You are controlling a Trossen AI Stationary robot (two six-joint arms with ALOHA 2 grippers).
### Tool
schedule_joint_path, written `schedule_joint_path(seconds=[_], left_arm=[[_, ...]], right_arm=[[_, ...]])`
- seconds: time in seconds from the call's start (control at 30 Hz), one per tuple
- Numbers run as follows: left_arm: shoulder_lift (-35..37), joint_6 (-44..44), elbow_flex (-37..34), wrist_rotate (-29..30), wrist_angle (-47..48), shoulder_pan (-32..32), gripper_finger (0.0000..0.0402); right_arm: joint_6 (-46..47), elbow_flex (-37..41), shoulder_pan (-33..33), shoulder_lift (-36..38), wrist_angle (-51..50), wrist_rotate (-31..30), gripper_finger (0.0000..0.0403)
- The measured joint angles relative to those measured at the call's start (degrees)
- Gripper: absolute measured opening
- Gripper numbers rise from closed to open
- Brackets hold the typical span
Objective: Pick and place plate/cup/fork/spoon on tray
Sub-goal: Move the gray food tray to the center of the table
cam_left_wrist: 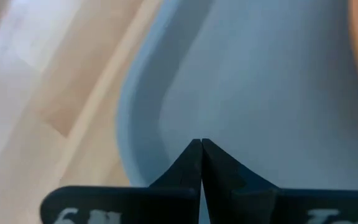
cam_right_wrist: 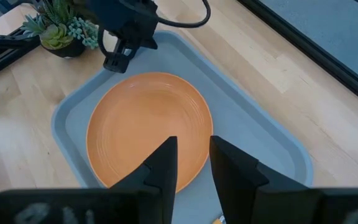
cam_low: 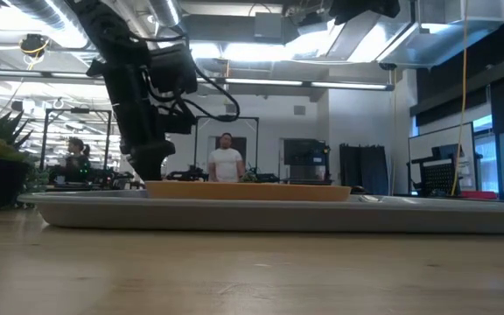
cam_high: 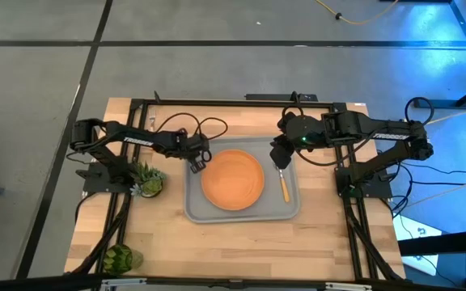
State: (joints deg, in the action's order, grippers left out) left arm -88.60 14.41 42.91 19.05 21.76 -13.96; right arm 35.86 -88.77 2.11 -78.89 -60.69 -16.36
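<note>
Orange plate (cam_high: pixel 232 179) and one utensil (cam_high: pixel 284 185) on tray (cam_high: pixel 194 206); no cup in view. Left gripper (cam_left_wrist: pixel 201 147) pressed together, right gripper (cam_right_wrist: pixel 191 149) spread.

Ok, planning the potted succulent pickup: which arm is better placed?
Probably left. The potted succulent sits on the table's left side, off the tray; the left claw is nearer, while the right claw hangs beyond the plate, over the tray's right side.

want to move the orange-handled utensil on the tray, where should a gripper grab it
Grip the utensil across the middle of its slim orange handle, coming straight down. It lies flat on the tray in the strip between the plate and the right rim, with bare floor beside the handle.
</note>
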Motion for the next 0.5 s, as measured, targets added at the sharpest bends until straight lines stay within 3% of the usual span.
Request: schedule_joint_path(seconds=[0.5], left_arm=[[0.00,-6.79,0.00,0.78,-1.96,-6.38,0.0000]], right_arm=[[-0.10,0.00,0.02,0.00,0.00,-0.04,0.0099]])
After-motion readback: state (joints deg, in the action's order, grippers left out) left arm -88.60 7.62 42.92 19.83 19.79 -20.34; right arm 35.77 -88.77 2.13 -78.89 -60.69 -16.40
